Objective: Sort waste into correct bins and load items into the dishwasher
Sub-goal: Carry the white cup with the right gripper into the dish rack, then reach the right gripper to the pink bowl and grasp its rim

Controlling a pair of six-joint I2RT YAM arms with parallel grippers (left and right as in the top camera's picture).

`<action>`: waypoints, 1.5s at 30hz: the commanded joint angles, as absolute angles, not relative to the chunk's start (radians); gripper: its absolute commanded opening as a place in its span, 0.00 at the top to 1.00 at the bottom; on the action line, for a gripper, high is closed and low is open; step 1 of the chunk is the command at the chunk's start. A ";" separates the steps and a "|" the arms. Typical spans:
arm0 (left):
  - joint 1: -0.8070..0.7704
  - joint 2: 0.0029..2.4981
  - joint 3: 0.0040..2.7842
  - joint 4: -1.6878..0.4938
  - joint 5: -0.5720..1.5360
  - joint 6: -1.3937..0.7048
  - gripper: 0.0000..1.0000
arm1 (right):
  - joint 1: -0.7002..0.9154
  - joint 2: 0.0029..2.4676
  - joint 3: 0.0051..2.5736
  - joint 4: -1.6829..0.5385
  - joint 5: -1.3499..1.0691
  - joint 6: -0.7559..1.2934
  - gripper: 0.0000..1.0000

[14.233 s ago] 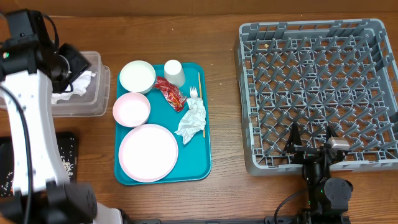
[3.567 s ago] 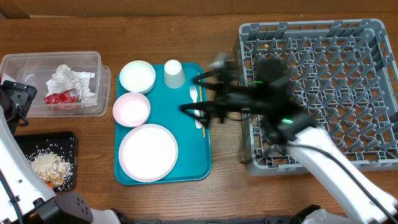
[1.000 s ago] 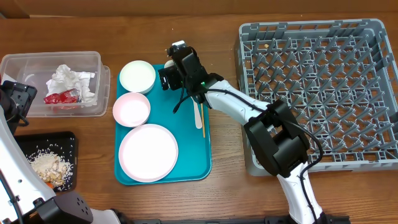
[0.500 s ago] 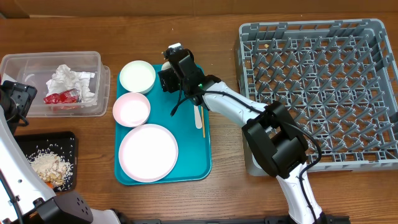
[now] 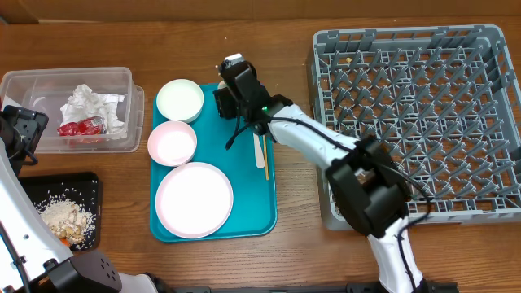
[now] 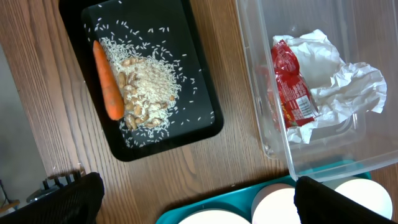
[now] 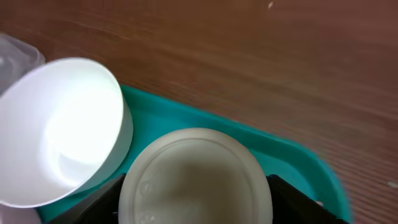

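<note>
The cup (image 7: 196, 180) stands at the tray's (image 7: 280, 152) far rim, bowl (image 7: 62, 124) just beside; right jaws flank it, grip unclear. Left jaws wide, empty.

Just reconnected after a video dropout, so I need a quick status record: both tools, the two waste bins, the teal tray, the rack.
left tool: open, holding nothing
right tool: fingers either side of the cup; grip unconfirmed
clear tub: napkins, red wrapper
black tray: rice, carrot
teal tray: plate, pink bowl, white bowl, cup, fork, stick
rack: no dishes loaded
</note>
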State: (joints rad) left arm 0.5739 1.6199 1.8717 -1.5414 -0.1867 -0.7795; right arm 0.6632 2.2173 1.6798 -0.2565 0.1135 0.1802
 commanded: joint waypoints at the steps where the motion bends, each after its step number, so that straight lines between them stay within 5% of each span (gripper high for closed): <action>1: 0.576 1.623 1.874 -1.540 -0.190 -0.782 0.00 | 0.609 2.015 1.700 -0.297 0.134 0.183 0.32; 11: 0.576 1.623 1.874 -1.540 -0.190 -0.782 0.00 | 0.186 1.686 1.700 -0.575 0.135 0.168 0.32; 17: 0.576 1.623 1.874 -1.540 -0.190 -0.782 0.00 | -0.215 1.715 1.699 -0.659 0.062 0.127 0.28; 21: 0.576 1.623 1.874 -1.540 -0.190 -0.782 0.00 | -0.314 1.782 1.691 -0.665 -0.003 0.122 0.28; 27: 0.576 1.623 1.874 -1.540 -0.190 -0.782 0.00 | -0.313 1.879 1.688 -0.677 -0.070 0.082 0.17; 36: 0.576 1.623 1.874 -1.540 -0.190 -0.782 0.00 | -0.218 1.765 1.691 -0.700 -0.137 0.082 0.17; 40: 0.576 1.623 1.874 -1.540 -0.190 -0.782 0.00 | -0.043 1.654 1.691 -0.741 -0.471 0.081 0.02; 45: 0.576 1.623 1.874 -1.540 -0.190 -0.782 0.00 | 0.205 1.684 1.687 -0.709 -0.692 0.081 0.00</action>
